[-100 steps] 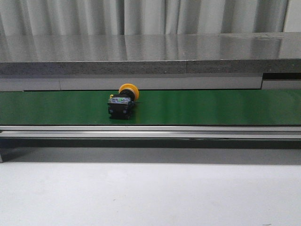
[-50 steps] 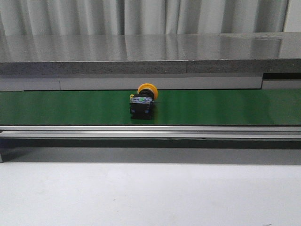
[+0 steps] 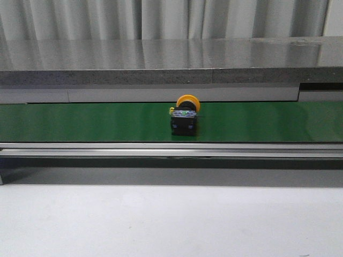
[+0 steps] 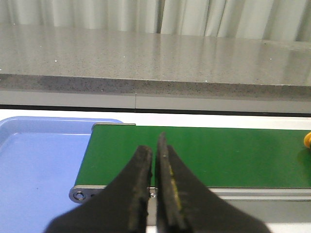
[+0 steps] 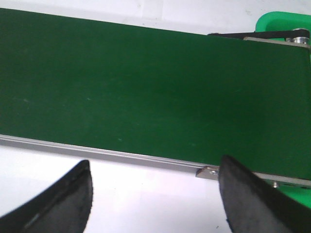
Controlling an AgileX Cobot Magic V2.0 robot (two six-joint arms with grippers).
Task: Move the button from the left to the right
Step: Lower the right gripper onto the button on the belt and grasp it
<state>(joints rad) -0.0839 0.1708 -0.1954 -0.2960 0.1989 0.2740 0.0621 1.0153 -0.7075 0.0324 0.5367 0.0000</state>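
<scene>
Button [image 3: 184,114] alone on green belt [image 3: 80,122], beyond both grippers.
Left gripper [image 4: 154,167] pressed together, holding nothing; right gripper [image 5: 154,187] spread wide over belt's near edge.

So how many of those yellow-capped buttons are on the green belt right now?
1. The button sits on the green belt near the middle of the front view; its yellow edge just peeks into the left wrist view. Belt ends beyond the frames could hide others.

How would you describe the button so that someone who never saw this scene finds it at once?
Look at the long green belt running across below the grey stone ledge. Near its middle sits the button: a small black box with a round yellow-orange cap behind. It is the only object on the belt.
</scene>
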